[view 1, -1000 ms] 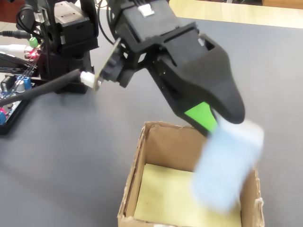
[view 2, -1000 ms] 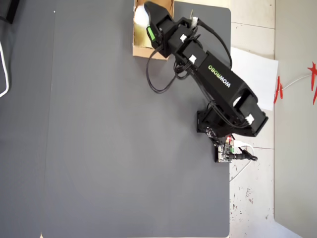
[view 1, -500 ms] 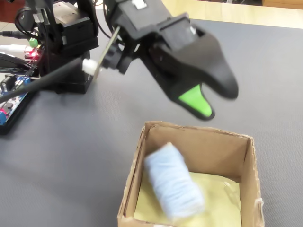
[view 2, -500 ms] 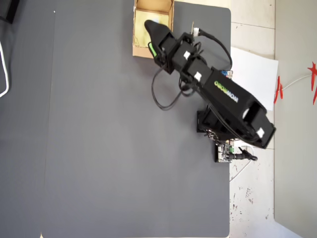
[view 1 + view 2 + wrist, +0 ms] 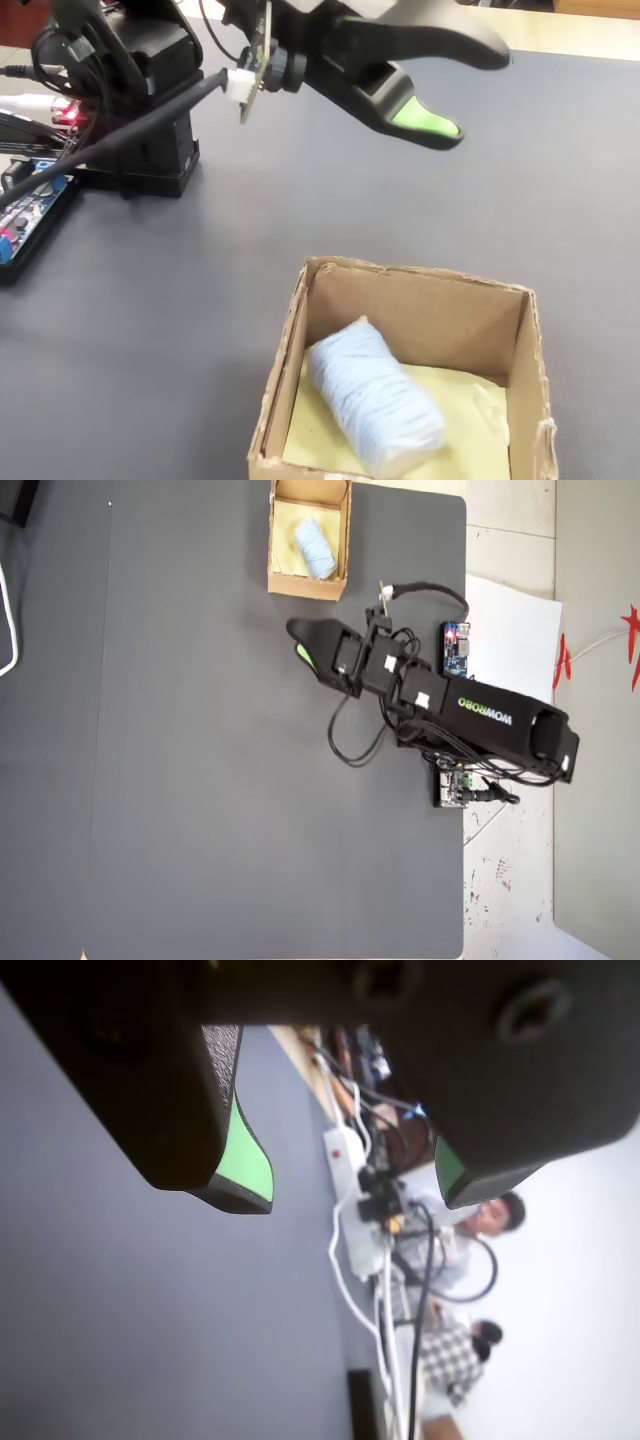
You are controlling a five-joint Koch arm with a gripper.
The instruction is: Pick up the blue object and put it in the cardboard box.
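A second before, the blue object (image 5: 374, 408) had been seen dropping from the jaws just above the cardboard box (image 5: 285, 345); now it was lying still inside the box, on the pale yellow floor, tipped a little on its side and close to the box's left wall in the fixed view. In the overhead view the blue object (image 5: 315, 547) was seen resting inside the cardboard box (image 5: 307, 584) too. The gripper (image 5: 470, 85) had been pulled back, away from the box and toward the arm's base. In the overhead view the gripper (image 5: 295, 640) was found well clear of the box, over the bare grey desk (image 5: 200, 780). The jaws were left part open, with nothing held between them, as the wrist view showed plainly around the gripper (image 5: 350, 1185). It was judged that the job was as good as done, since the blue object was already in the box and had been let go. When the things were counted, one blue object was found, one cardboard box, one arm, and one small blue circuit board (image 5: 455, 647) beside the arm's base, far from the box.
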